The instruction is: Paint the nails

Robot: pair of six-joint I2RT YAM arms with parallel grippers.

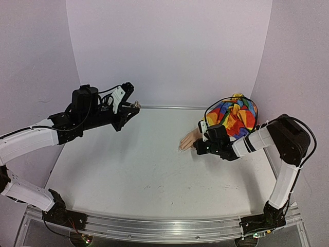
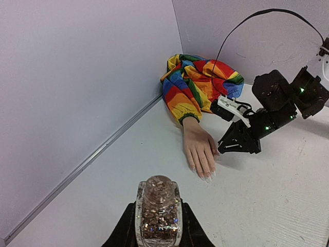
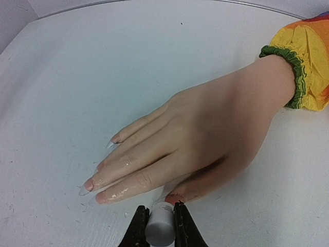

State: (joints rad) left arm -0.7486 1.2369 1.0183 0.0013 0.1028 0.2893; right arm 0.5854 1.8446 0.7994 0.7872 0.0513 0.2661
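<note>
As wrist views reveal, left end effector [image 2: 158, 229] pinches bottle [image 2: 158, 206], right end effector [image 3: 159, 213] pinches cap [image 3: 159, 229].

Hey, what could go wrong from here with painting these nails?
The right gripper, shut on the white cap, sits against the thumb of the mannequin hand, so polish may smear onto skin rather than the nails. The hand looks unfixed, so a push could slide it. The left gripper holds the glitter bottle aloft; tilting might spill it.
</note>
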